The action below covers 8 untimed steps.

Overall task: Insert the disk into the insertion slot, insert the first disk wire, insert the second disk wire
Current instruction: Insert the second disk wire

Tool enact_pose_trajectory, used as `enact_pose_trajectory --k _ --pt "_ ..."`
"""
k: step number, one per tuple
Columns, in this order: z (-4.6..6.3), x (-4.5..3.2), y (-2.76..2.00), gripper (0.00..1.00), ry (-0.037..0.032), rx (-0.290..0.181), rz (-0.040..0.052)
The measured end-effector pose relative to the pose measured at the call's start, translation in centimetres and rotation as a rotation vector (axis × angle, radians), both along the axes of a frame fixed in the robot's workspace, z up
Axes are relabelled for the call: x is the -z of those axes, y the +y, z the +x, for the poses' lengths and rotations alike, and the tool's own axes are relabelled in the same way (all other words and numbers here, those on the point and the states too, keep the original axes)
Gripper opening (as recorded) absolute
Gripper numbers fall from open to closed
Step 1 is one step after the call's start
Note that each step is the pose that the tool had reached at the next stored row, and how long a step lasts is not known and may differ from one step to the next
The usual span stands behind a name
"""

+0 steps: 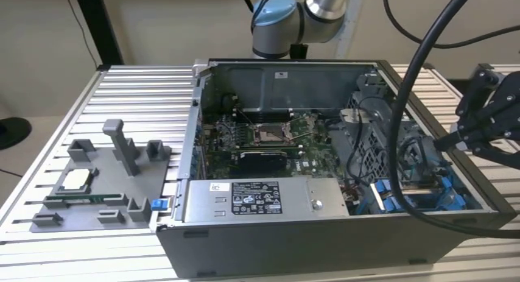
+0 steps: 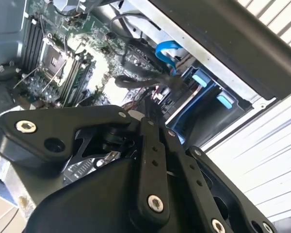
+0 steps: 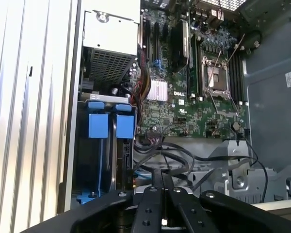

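Note:
The insertion slot [image 3: 75, 160] is a grey sheet-metal bay in the corner of the open computer case [image 1: 325, 233]. Two blue carrier ends [image 3: 98, 126] [image 3: 125, 127] sit in it side by side. I cannot tell which one holds the disk, and the drive body is mostly hidden. In the exterior view the blue frames [image 1: 451, 197] lie at the case's right front. My gripper [image 1: 445, 142] hangs above the case's right edge, over the bay. Its fingers [image 3: 157, 194] lie together, shut, with nothing visible between them. Black wires [image 3: 174, 155] and a blue flat cable [image 2: 167, 53] lie loose beside the bay.
A grey labelled power-supply box [image 1: 268, 200] fills the case's front. The motherboard with its square CPU socket [image 1: 268, 133] lies behind it. A grey fixture [image 1: 97, 178] with parts stands on the ribbed table [image 1: 138, 93] at the exterior view's left. Thick black cables [image 1: 414, 111] cross above the case.

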State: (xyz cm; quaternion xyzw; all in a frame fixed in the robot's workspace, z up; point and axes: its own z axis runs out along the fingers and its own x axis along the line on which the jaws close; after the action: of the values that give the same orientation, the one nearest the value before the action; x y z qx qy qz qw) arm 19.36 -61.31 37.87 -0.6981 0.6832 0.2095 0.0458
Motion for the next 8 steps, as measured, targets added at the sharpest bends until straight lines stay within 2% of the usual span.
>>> enact_pose_trajectory --k 5,8 --pt "0.00 0.00 -0.08 0.00 0.0000 0.000 -0.0001" --pt "0.69 0.20 -0.30 0.00 0.0002 -0.001 -0.0001"
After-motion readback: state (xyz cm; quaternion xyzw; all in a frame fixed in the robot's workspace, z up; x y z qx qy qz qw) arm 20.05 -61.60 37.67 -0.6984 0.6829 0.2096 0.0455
